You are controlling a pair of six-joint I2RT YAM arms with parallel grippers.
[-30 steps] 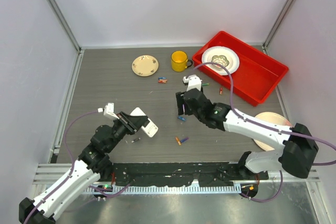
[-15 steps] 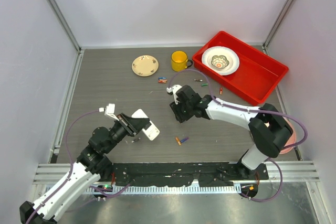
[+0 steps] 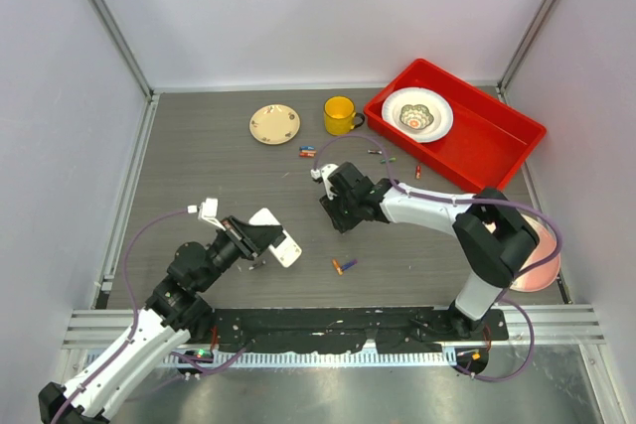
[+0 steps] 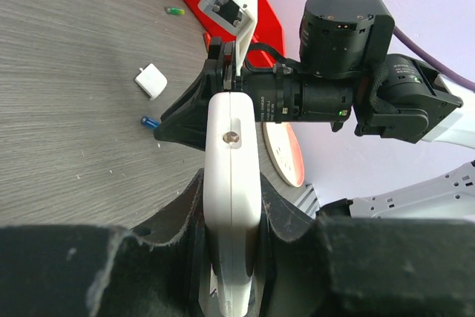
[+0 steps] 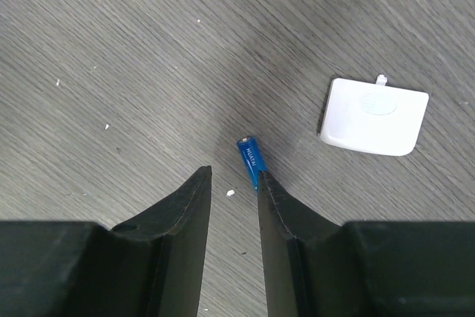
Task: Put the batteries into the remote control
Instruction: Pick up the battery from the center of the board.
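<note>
My left gripper [image 3: 256,236] is shut on the white remote control [image 3: 275,237] and holds it above the table's near left; in the left wrist view the remote control [image 4: 232,146] stands clamped edge-on between the black fingers [image 4: 293,217]. My right gripper [image 3: 338,216] is down at the table's middle, and its jaws [image 5: 234,177] stand narrowly open with bare table between them. A blue battery [image 5: 251,159] lies at the tip of the right-hand finger [image 5: 276,206], outside the gap. More batteries lie loose: an orange and purple pair [image 3: 343,266], others [image 3: 307,152] near the mug.
A white battery cover [image 5: 375,116] lies just right of the blue battery. A yellow mug [image 3: 340,115] and small plate [image 3: 274,123] stand at the back. The red tray [image 3: 492,151] at the back right holds a bowl on a plate [image 3: 417,114]. A peach plate [image 3: 545,263] is at the right edge.
My right arm has swung left and down to the table by the blue battery, and its jaws have narrowed. The left gripper with the remote control has stayed put.
</note>
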